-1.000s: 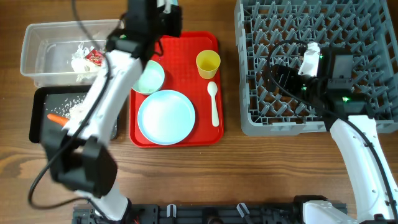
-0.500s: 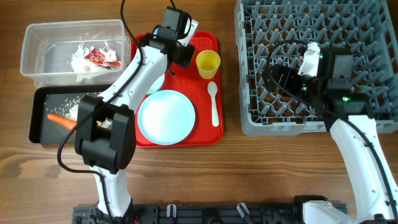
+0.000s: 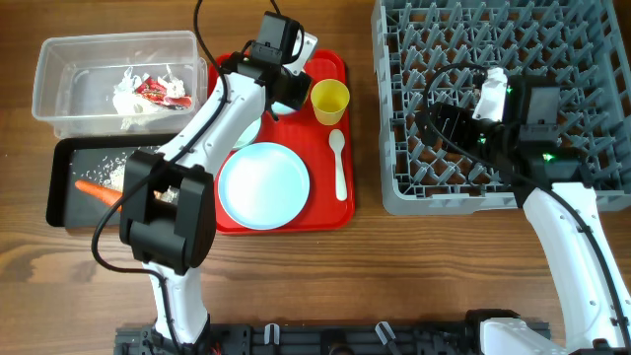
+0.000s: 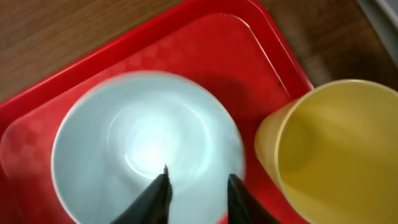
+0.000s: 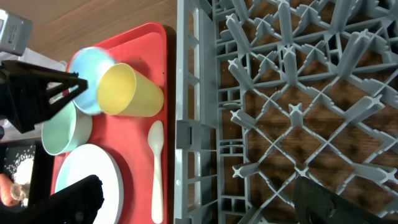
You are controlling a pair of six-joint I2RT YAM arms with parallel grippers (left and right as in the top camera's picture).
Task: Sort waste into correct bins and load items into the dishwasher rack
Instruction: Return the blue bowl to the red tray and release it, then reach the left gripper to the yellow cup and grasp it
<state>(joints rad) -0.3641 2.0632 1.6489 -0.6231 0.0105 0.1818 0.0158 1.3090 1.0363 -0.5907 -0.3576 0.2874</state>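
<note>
Beside the yellow cup [image 4: 336,143], the left hand [image 4: 198,183] hangs released over the blue bowl [image 4: 118,143]; the right hand [image 5: 199,199] is released too.

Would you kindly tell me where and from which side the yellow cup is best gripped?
Probably the rim, from above: the yellow cup stands upright, mouth open, so one finger can go inside, one outside. Take the wall facing the dishwasher rack; the light blue bowl crowds the opposite side.
</note>
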